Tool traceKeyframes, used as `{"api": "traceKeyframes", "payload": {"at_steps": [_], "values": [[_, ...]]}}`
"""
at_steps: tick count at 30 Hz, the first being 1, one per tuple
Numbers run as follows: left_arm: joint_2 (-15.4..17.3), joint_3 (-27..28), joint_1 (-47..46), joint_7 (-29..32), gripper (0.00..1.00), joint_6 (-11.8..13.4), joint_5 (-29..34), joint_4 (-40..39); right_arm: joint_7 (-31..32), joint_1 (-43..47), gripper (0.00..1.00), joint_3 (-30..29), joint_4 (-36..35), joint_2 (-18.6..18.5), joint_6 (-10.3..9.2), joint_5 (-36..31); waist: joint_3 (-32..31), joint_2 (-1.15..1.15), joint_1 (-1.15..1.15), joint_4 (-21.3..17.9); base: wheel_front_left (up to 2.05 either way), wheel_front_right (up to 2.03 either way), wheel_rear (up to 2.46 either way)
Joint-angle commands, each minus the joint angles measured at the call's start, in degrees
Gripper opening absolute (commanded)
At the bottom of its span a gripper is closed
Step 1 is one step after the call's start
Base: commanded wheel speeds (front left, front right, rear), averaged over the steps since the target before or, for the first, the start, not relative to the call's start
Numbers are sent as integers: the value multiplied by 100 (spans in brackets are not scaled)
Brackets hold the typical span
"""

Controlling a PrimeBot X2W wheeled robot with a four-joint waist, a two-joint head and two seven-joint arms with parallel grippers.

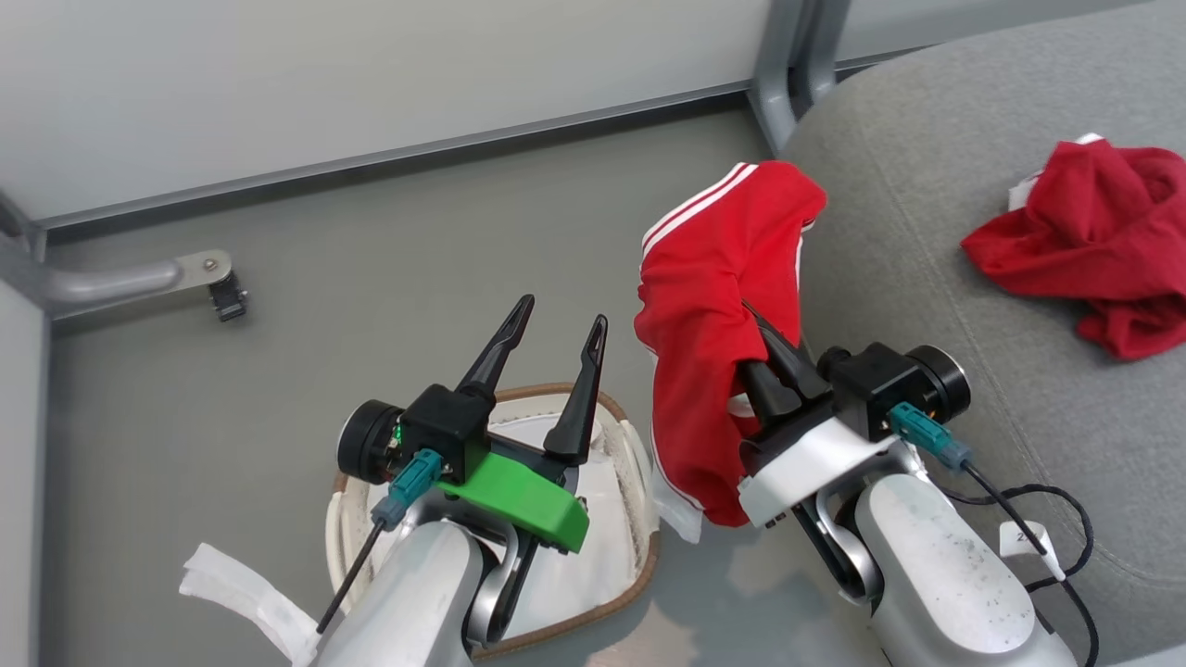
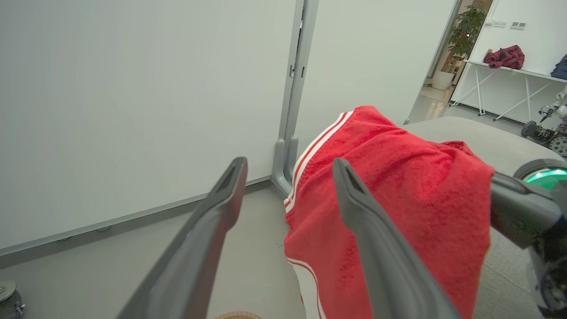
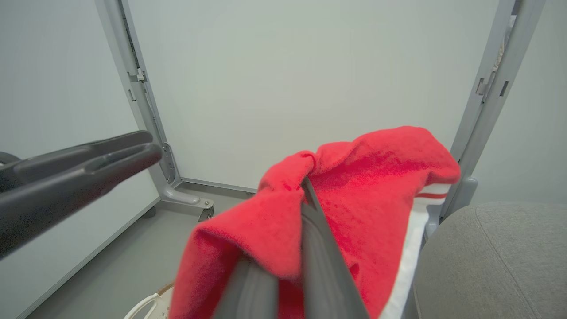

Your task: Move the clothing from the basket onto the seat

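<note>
Your right claw (image 1: 755, 322) is clamped on the red striped shorts (image 1: 709, 278) at frame centre. The grey seat (image 1: 913, 232) lies just to their right, nearest that arm. Your left claw (image 1: 563, 311) gapes wide over the basket (image 1: 641, 556), lower left.

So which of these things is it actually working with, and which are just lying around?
In the job: red garment gripped by the right tool; second red garment on the grey seat; basket; open left tool.
Just lying about: white liner in the basket; white strip on the floor; partition foot; far table with maroon clothes.
</note>
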Motion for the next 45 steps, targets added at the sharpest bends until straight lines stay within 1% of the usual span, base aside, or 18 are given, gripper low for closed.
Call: {"api": "traceKeyframes", "payload": {"at_steps": [1,8,12,15,23,25,27,29,34,37,41,45], "values": [[21,50,89,4,100,-46,69,23,-30,54,0,-62,-80,-18,-6,39,89,0,0,-611,0,0,0],[24,226,152,4,100,-154,190,116,-30,168,0,-284,-262,-18,-6,220,202,0,0,-1529,0,0,0],[26,259,165,4,100,-216,245,187,-30,265,0,-453,-331,-11,-6,298,242,0,0,-1949,0,0,0],[24,234,182,4,100,-253,239,247,-30,286,0,-557,-377,-14,-6,269,254,0,0,-2176,0,0,0],[29,-128,-151,4,100,-420,171,521,-30,365,0,-1131,-560,-10,-6,97,504,0,0,-2280,0,0,0],[28,-195,-202,4,100,-437,150,582,-29,384,0,-1223,-467,-11,-6,175,561,0,0,-2291,0,0,0],[28,-231,-234,4,100,-457,128,670,-30,249,0,-1310,-427,-35,-6,158,630,0,0,-2304,0,0,0],[28,-257,-256,4,100,-467,144,755,-30,28,0,-1371,-396,-138,-6,153,708,0,0,-2309,0,0,0],[28,-179,-298,4,100,-476,275,943,-30,-779,0,-1384,-324,-667,-6,134,910,0,0,-2298,0,0,0],[29,15,-289,4,100,-425,432,1002,-30,-1512,0,-1515,-258,-978,-6,187,1089,0,0,-2291,0,0,0],[85,246,-214,4,100,-437,672,1035,-30,-2571,0,-1529,25,-1368,-6,131,1388,0,0,-2274,0,0,0],[86,314,-317,4,100,-466,851,1048,-29,-3393,0,-1775,403,-1770,-6,-19,1694,0,0,-2038,0,0,0]]}}
